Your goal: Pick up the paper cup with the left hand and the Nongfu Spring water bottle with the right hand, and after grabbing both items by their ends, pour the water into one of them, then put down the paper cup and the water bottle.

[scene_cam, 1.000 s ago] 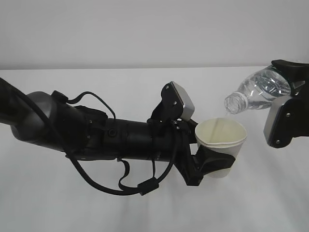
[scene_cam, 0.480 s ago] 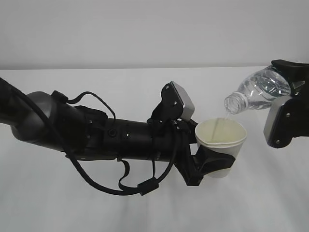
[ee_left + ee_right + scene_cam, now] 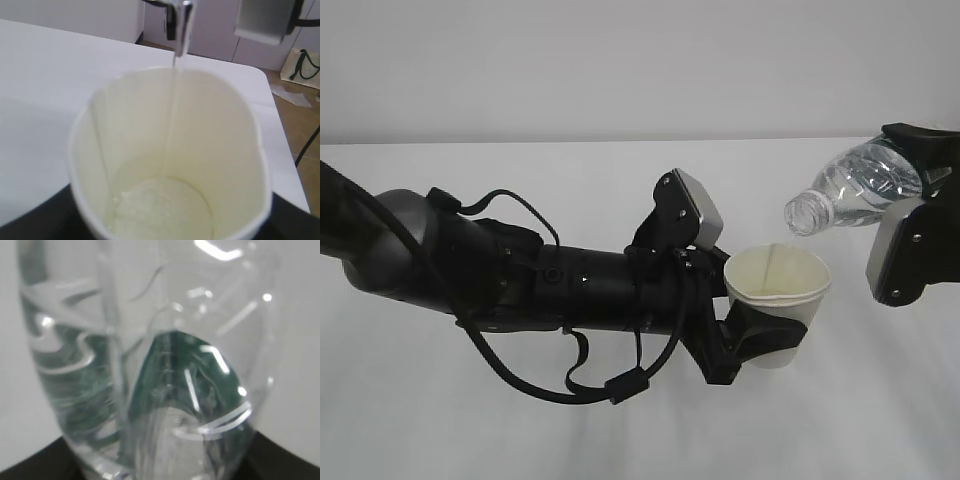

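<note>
My left gripper (image 3: 760, 335) clamps the white paper cup (image 3: 778, 290) under the tilted clear plastic bottle (image 3: 855, 185), gripped right (image 3: 910, 215), so water lands inside.

A thin stream of water (image 3: 172, 120) now runs from the tilted Nongfu Spring water bottle (image 3: 850, 187) into the paper cup (image 3: 778, 290); a second ago it was already running.

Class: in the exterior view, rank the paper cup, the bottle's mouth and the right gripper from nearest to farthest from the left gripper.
1. paper cup, held in the left gripper.
2. bottle's mouth, above the cup's right rim.
3. right gripper, far right edge.
</note>
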Controlling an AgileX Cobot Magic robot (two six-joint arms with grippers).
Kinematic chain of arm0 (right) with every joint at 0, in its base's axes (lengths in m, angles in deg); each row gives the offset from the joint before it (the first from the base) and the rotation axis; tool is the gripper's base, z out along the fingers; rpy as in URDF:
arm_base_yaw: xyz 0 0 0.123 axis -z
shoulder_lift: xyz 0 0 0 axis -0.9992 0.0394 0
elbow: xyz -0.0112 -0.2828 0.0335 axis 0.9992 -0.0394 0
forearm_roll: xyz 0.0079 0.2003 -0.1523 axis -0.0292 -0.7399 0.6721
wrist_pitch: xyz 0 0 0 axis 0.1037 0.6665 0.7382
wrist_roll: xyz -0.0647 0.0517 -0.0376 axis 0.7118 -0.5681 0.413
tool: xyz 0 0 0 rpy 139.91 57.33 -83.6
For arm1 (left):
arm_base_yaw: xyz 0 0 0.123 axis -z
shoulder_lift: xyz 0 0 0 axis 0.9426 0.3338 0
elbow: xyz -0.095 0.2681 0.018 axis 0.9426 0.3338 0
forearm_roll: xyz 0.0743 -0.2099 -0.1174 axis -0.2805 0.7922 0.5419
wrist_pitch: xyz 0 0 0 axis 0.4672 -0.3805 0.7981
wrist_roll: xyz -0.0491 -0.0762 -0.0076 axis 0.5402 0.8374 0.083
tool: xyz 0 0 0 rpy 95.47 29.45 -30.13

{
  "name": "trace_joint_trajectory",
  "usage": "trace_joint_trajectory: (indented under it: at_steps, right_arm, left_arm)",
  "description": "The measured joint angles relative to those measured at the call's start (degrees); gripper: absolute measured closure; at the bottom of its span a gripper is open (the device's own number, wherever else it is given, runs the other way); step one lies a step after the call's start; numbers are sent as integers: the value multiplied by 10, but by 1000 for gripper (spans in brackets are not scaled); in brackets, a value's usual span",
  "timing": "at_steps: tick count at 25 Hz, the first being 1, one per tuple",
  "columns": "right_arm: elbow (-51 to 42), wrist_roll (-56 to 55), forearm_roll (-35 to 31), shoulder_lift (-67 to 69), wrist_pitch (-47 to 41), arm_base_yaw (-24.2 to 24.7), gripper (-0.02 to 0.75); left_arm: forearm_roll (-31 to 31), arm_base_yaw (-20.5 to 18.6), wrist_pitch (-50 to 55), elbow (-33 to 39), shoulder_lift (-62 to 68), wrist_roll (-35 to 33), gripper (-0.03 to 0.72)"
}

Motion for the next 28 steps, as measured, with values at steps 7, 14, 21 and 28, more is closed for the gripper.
trace_joint_trajectory:
  at_steps: [7,14,21,28]
  right_arm:
    - [0,0,0,0,2,0,332]
    - [0,0,0,0,2,0,332]
    - [0,0,0,0,2,0,332]
    - [0,0,0,0,3,0,332]
  left_arm:
    - [0,0,0,0,0,0,207]
    - [0,0,0,0,0,0,215]
    - [0,0,1,0,0,0,214]
    - [0,0,1,0,0,0,214]
